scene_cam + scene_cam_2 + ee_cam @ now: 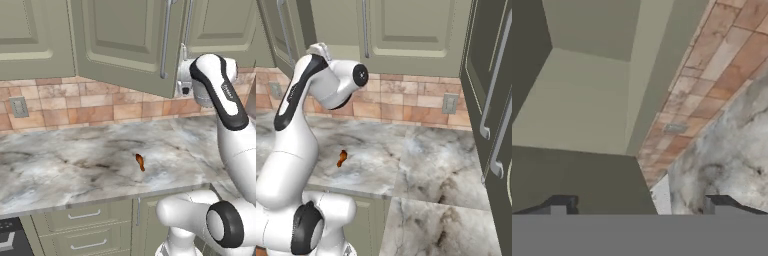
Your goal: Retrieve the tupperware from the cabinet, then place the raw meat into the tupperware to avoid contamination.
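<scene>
The raw meat (140, 162), a small reddish-brown chunk, lies on the marble counter (75, 160) about midway from front to back; from the right base camera the raw meat (342, 157) sits just right of my arm. The cabinet (125, 40) has its door swung open, with a long silver handle (164, 40). My gripper (641, 205) is raised beside that door's edge, well above the meat, open with nothing between its fingertips (562, 203). The hand view looks into the cabinet's plain green interior (587, 100). The tupperware is out of view.
Grey outlet plates (18, 106) (450, 103) sit on the brick-tile backsplash. A tall dark cabinet with bar handles (491, 100) stands close on the right. Drawers (82, 216) run under the counter. A stove corner (10, 240) shows at the lower left.
</scene>
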Robot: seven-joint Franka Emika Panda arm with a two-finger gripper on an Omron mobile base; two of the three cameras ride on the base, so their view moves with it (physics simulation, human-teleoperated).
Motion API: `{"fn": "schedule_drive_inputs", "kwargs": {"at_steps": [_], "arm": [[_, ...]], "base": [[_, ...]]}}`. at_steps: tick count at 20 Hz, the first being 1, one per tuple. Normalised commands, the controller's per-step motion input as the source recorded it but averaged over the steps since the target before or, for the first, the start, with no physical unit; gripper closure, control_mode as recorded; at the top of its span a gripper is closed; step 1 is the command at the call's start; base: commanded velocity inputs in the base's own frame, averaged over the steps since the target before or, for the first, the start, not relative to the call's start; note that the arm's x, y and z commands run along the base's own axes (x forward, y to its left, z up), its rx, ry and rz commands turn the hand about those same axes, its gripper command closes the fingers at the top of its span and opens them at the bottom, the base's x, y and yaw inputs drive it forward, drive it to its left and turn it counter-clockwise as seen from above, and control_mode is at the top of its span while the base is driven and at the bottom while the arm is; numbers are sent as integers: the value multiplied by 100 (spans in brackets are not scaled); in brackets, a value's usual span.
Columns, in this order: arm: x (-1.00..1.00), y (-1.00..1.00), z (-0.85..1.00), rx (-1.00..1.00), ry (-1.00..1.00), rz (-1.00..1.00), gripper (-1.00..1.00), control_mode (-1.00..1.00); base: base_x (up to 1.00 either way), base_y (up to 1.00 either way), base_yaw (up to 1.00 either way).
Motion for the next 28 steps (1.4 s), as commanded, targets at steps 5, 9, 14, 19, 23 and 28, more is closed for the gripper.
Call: {"fn": "schedule_drive_inputs", "kwargs": {"at_steps": [5, 9, 14, 19, 23, 28], "arm": [[-2, 62, -11, 7, 11, 24, -100, -100], [-13, 67, -14, 5, 9, 25, -100, -100], [-19, 73, -18, 4, 6, 23, -100, -100], [-19, 86, -22, 3, 3, 20, -100, -100], [-9, 79, -19, 1, 0, 12, -100, -100], [0, 44, -7, 0, 0, 0, -100, -100]], "base": [[0, 0, 0], [0, 0, 0], [0, 0, 0], [0, 0, 0], [0, 0, 0], [0, 0, 0]]}}
